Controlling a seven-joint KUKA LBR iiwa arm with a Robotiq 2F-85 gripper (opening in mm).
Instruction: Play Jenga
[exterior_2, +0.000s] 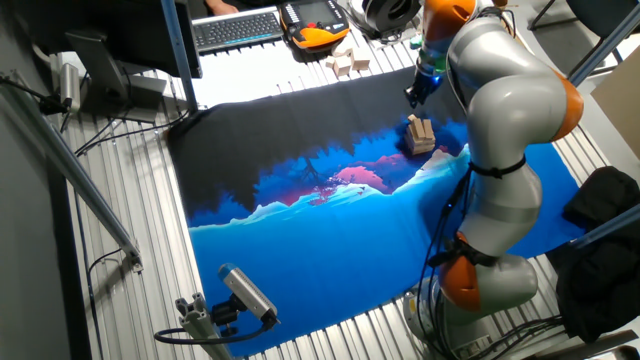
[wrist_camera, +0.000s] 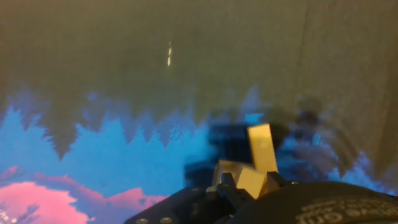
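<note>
The Jenga tower (exterior_2: 421, 137) is a small stack of pale tan wooden blocks on the printed cloth (exterior_2: 330, 230), near the cloth's right side. One block on top leans upward at an angle. My gripper (exterior_2: 413, 95) hangs just above and slightly behind the tower, apart from it; its fingers are too small and dark to read. In the hand view the tower (wrist_camera: 249, 173) sits at the bottom edge, partly hidden by the black hand body (wrist_camera: 298, 208), with one block (wrist_camera: 262, 147) standing up on end. No fingertips show clearly there.
Several loose wooden blocks (exterior_2: 347, 63) lie beyond the cloth's far edge, next to an orange-black pendant (exterior_2: 315, 24) and a keyboard (exterior_2: 238, 28). My own arm (exterior_2: 510, 110) rises right of the tower. A camera on a mount (exterior_2: 245, 292) stands at the front left.
</note>
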